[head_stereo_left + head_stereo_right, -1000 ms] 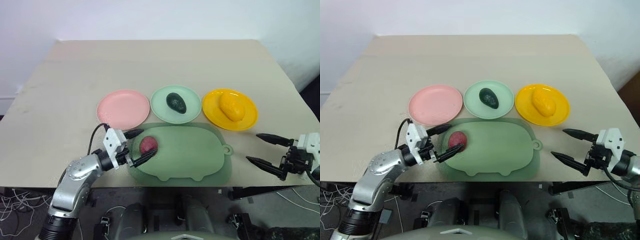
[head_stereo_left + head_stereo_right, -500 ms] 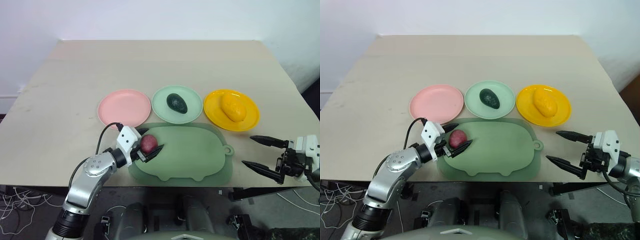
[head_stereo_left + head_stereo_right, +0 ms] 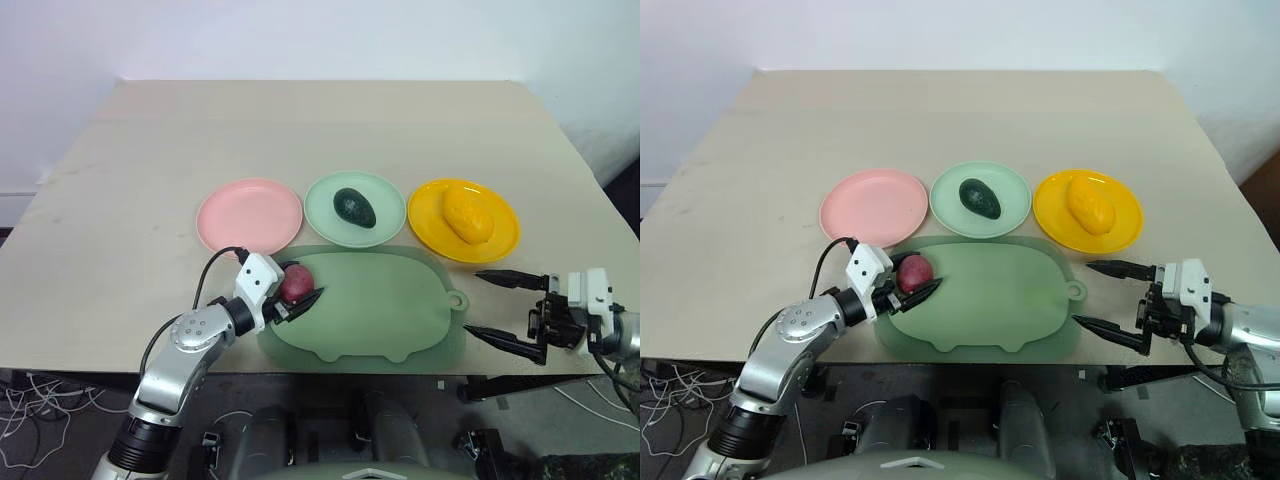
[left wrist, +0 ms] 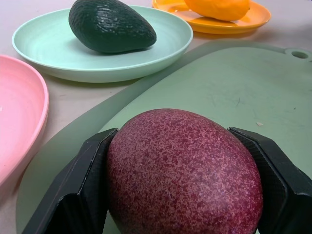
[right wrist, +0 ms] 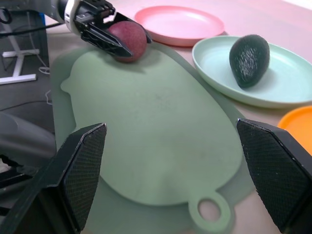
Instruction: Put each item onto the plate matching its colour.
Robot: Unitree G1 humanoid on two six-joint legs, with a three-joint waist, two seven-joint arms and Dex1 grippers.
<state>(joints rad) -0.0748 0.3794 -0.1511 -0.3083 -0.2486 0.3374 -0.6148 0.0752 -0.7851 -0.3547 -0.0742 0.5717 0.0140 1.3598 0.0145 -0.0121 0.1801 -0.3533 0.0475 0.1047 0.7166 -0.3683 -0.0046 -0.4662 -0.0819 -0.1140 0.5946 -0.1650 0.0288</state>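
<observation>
My left gripper is shut on the round dark red-purple fruit, which sits on the left end of the big pale green mat. The black fingers press both sides of it. The pink plate lies bare just beyond. A dark green avocado lies on the mint green plate. On the yellow-orange plate rests the yellow oval fruit. My right gripper stands open and empty beside the mat's right end, near its hanging loop.
The three plates stand in a row across the middle of the beige table, with the mat in front of them at the near edge. Bare tabletop stretches behind the plates and to the left of the pink one.
My left gripper reached forward around the red-purple fruit and shut on it. My right gripper drifted left toward the mat's right end, still open.
</observation>
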